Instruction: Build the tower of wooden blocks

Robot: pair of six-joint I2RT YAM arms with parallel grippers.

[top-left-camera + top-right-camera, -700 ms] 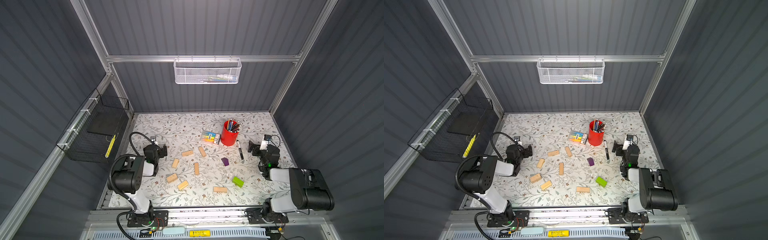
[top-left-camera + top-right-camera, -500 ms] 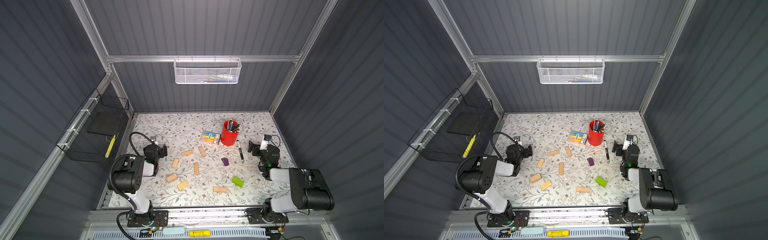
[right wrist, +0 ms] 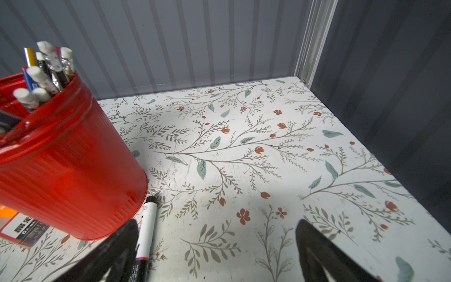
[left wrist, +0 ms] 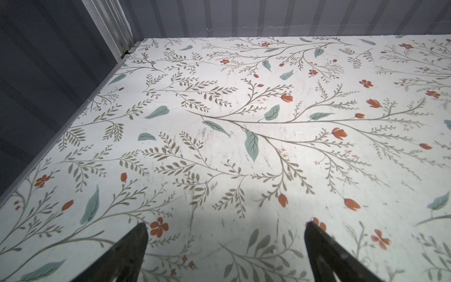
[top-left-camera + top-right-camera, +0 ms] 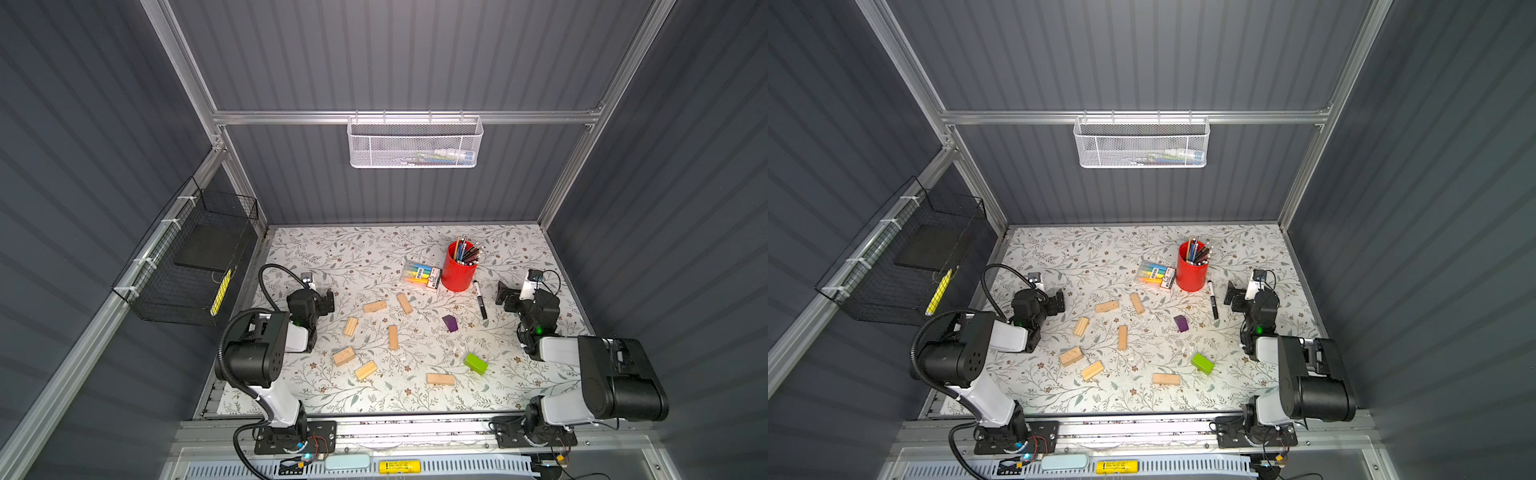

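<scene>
your left gripper (image 4: 225,228) gapes empty over the floral table (image 4: 244,102) | your right gripper (image 3: 217,225) gapes empty, just beside the black marker (image 3: 147,224) | wood blocks (image 5: 393,336) lie scattered singly mid-table, between both arms

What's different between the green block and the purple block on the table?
The green block is lime; the purple block is dark. The green block lies nearer the front edge, near a tan block; the purple block sits farther back, near the black marker. From above, the purple block's outline looks smaller than the green block's. Both rest loose on the floral table, unstacked.
</scene>
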